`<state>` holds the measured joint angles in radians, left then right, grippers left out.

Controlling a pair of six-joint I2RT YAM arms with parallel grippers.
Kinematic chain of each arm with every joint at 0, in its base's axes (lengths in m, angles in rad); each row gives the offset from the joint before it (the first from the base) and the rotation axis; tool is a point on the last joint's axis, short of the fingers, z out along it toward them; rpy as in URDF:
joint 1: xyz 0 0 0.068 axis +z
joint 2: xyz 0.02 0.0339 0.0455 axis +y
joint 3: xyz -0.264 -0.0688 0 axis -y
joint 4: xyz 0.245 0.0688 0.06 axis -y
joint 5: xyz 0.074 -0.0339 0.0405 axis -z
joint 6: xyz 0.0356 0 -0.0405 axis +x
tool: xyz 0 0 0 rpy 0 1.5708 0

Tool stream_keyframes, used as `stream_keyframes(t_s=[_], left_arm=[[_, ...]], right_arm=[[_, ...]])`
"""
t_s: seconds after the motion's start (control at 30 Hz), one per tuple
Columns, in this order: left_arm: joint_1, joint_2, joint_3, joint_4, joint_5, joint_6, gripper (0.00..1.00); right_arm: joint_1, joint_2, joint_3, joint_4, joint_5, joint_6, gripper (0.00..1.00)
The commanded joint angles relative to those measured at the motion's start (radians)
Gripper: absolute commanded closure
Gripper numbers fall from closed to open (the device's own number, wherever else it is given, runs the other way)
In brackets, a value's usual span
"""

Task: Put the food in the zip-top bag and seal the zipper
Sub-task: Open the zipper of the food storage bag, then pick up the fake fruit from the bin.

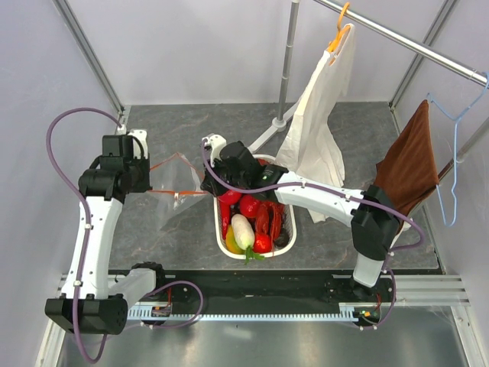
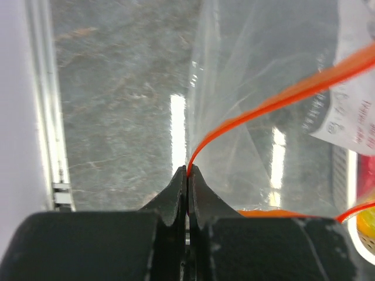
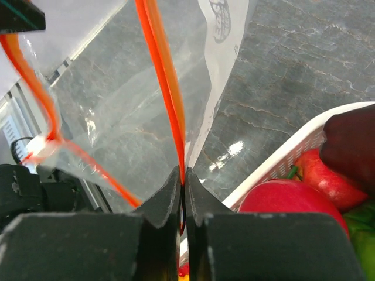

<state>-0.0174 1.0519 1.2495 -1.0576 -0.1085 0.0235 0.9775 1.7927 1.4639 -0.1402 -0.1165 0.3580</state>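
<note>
Entry: zip-top bag [image 1: 179, 187], centre-left — left gripper [image 2: 187, 171] and right gripper [image 3: 183, 173] each clamped on its zipper [image 2: 281, 96]; we would part the mouth evenly, without tugging.

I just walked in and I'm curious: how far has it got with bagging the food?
Barely begun. Done: nothing is bagged; the food all lies in the white basket. In hand: the left gripper and right gripper each pinch the orange zipper, stretching the clear zip-top bag between them; it looks empty. Left: load the food, seal.
</note>
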Motion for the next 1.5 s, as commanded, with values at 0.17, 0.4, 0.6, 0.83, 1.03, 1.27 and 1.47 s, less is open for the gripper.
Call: stream_keyframes(t_s=[0.17,0.4,0.6,0.83,1.03,1.27,1.47], left_arm=[[0.014,0.019,-0.070,0.048,0.205,-0.005,0.98],[0.014,0.034,-0.105,0.096,0.262,-0.050,0.98],[0.014,0.054,-0.105,0.113,0.285,-0.060,0.98],[0.014,0.060,-0.104,0.119,0.294,-0.066,0.98],[0.014,0.069,-0.107,0.125,0.302,-0.068,0.98],[0.014,0.069,-0.113,0.131,0.300,-0.069,0.98],[0.014,0.076,-0.114,0.137,0.305,-0.074,0.98]], right_arm=[[-0.008,0.007,0.050,-0.047,-0.011,-0.111,0.70],[-0.008,-0.035,0.079,-0.076,-0.021,-0.183,0.27],[-0.011,-0.110,0.081,-0.154,-0.026,-0.319,0.10],[-0.019,-0.193,0.003,-0.262,0.024,-0.540,0.02],[-0.016,-0.168,-0.017,-0.292,0.080,-0.600,0.02],[0.001,-0.099,0.004,-0.285,0.184,-0.602,0.02],[0.026,-0.035,0.009,-0.286,0.238,-0.574,0.02]])
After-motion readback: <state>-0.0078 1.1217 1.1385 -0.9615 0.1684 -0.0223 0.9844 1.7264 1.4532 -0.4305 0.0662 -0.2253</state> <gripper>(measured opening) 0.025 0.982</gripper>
